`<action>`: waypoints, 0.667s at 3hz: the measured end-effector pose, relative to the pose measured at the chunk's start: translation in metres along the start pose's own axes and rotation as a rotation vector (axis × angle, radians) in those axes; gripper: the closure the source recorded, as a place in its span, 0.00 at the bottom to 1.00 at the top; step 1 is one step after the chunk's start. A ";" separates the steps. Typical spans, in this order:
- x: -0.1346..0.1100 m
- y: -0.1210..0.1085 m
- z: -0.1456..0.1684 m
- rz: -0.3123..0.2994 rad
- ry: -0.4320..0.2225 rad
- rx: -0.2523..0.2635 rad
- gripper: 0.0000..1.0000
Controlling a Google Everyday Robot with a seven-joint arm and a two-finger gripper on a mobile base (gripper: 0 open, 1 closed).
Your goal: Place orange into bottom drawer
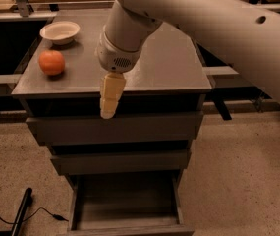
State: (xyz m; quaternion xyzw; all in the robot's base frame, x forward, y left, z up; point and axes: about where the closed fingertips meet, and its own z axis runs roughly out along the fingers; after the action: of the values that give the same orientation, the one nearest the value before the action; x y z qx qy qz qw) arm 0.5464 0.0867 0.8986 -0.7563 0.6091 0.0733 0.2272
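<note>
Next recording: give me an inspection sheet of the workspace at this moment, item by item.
Surface: grey cabinet top, carrying the orange and a bowl.
Job's things: orange sits on the top near its left front corner, not held; bottom drawer is pulled open, nothing seen on its floor.
Clutter: cream bowl behind the orange, apart from it.
Grippers: gripper points down at the cabinet's front edge in this view, right of the orange, not touching it.
Cables: thin black cable on the floor at lower left, beside a black bar.
Surroundings: speckled floor; upper drawers shut.
</note>
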 end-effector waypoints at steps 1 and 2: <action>-0.020 -0.004 0.019 -0.026 -0.047 -0.014 0.00; -0.021 -0.004 0.020 -0.027 -0.049 -0.014 0.00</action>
State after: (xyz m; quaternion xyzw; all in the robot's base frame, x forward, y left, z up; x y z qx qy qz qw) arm 0.5483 0.1149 0.8898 -0.7641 0.5925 0.0932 0.2375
